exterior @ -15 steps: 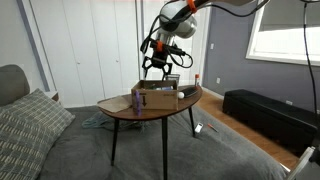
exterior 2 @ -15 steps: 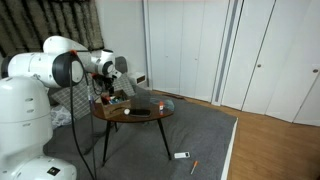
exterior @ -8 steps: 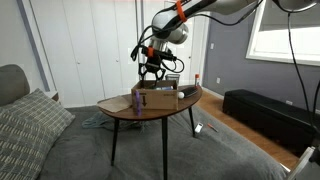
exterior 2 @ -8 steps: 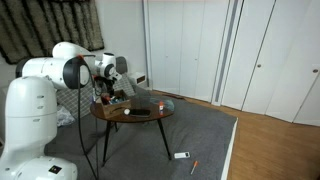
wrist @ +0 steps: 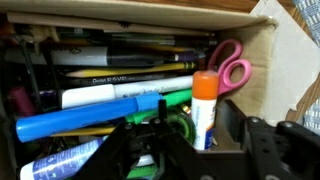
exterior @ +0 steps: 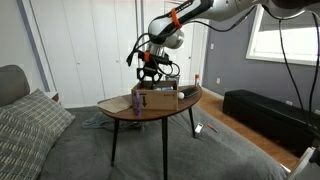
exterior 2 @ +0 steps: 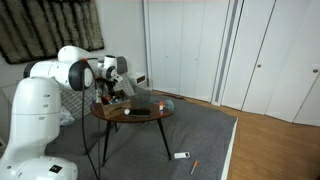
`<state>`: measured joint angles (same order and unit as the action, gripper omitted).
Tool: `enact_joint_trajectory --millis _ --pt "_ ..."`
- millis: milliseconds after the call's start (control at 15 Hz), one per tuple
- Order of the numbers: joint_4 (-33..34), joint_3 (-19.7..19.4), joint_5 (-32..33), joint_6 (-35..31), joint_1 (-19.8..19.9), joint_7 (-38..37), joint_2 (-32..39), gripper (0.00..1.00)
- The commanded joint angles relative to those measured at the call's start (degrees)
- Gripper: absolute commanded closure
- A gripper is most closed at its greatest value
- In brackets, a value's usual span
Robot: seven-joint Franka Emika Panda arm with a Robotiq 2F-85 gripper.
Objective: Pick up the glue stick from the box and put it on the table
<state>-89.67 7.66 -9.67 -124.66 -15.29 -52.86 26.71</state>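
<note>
The wrist view looks down into the tan box (wrist: 272, 62), which is packed with pens and markers. The glue stick (wrist: 205, 105), white with an orange cap, stands near the box's right wall. My gripper (wrist: 200, 135) is at about the height of the box's rim, one finger on each side of the stick. A slim gap still shows beside the right finger (wrist: 236, 118), so the jaws are open around it. In both exterior views the gripper (exterior: 152, 78) (exterior 2: 112, 92) hangs over the box (exterior: 158, 97) on the round brown table (exterior: 150, 112) (exterior 2: 135, 114).
Pink-handled scissors (wrist: 232, 62), a blue marker (wrist: 80, 120), a white marker (wrist: 120, 92) and a green one (wrist: 172, 100) crowd the stick's left and far sides. A black bench (exterior: 270, 115) stands by the window, a grey pillow (exterior: 30, 125) across the room.
The arm has swung over and come down to the box. The jaws have narrowed from wide open to part open around the glue stick.
</note>
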Motion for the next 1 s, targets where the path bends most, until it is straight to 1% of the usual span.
enact_joint_trajectory --millis 0,133,200,267,333,400,467,933 --pt "2.95 -0.86 0.51 0.57 -1.42 -2.08 2.3 0.39" --pt "3.24 -0.71 0.05 -0.02 -1.44 -1.91 2.88 0.39" --pt "3.32 -0.73 0.0 -0.78 -1.57 -2.03 3.16 0.4" --pt "3.57 -0.7 -0.13 -0.96 -1.66 -2.17 3.46 0.45" --pt "3.85 -0.74 -0.12 -1.2 -1.8 -2.45 3.81 0.47" --pt "4.04 -0.85 0.05 -1.64 -1.98 -2.79 4.14 0.5" --pt "4.22 -0.9 0.12 -1.78 -2.1 -3.09 4.41 0.48" --pt "5.29 -1.44 0.74 -4.02 -3.05 -3.97 6.61 0.48"
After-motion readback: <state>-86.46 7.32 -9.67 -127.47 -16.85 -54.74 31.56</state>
